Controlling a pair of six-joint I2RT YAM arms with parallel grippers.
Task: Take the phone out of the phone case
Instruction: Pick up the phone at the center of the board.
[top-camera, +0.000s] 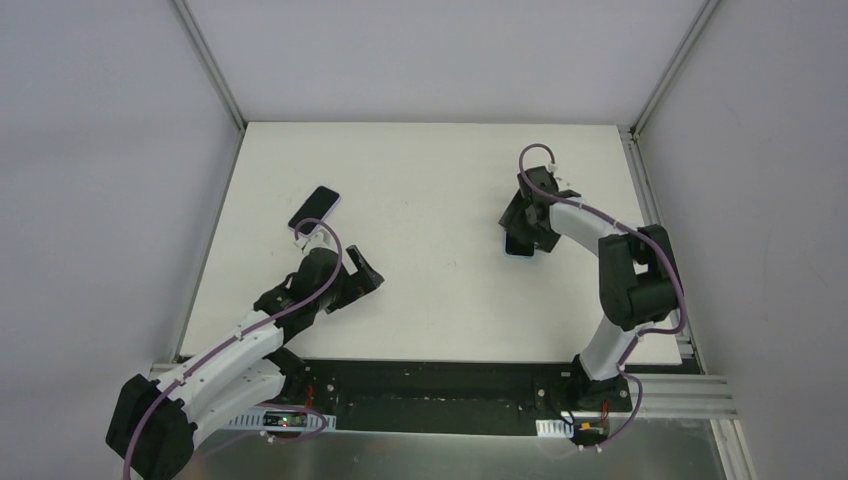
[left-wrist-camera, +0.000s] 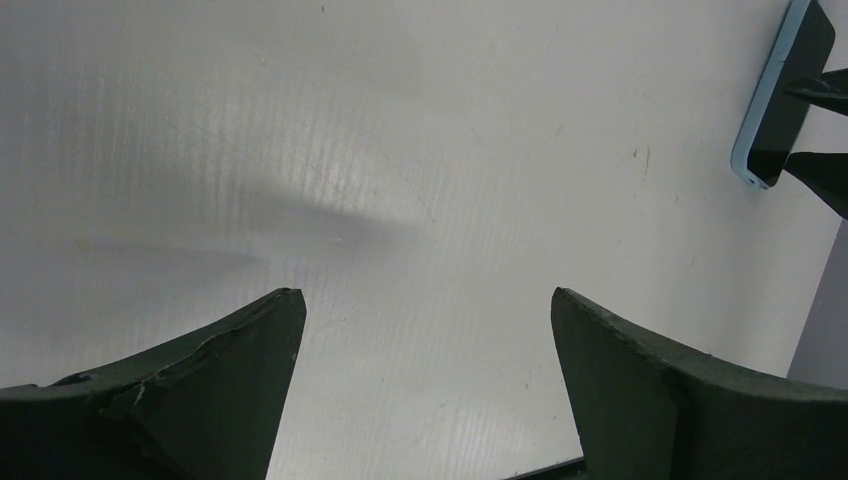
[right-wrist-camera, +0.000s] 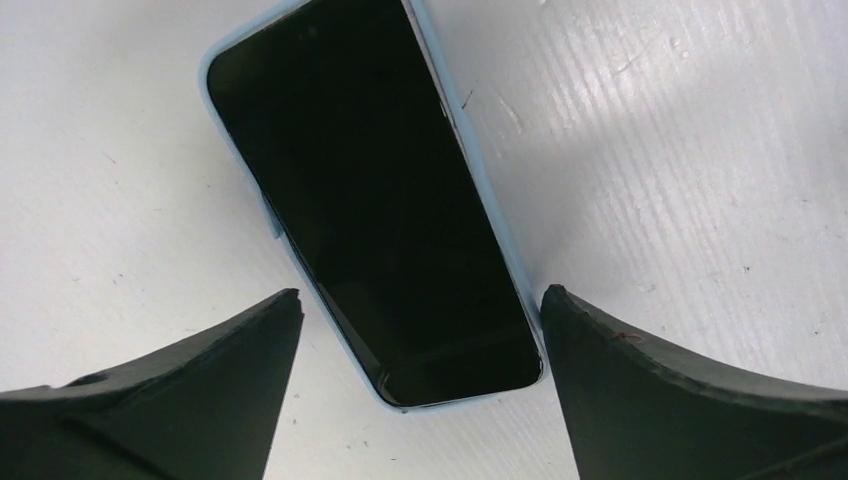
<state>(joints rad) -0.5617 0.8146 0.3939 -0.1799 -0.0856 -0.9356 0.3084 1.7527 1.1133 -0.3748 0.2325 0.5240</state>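
A black phone (right-wrist-camera: 370, 200) lies face up in a light blue phone case (right-wrist-camera: 450, 403) on the white table, right of centre. My right gripper (right-wrist-camera: 420, 295) hangs over its near end, open, with the jaws straddling it. The right finger sits at the case's edge and the left finger sits at its opposite edge. In the top view the right gripper (top-camera: 522, 232) covers most of the case (top-camera: 518, 253). My left gripper (left-wrist-camera: 425, 292) is open over bare table with nothing between its fingers. It sees the cased phone (left-wrist-camera: 790, 90) far off at the upper right. From above, the left gripper (top-camera: 366, 276) is left of centre.
A second dark phone (top-camera: 315, 208) lies at an angle on the table's left side, just beyond my left arm. Grey walls and metal rails (top-camera: 212, 65) enclose the table on three sides.
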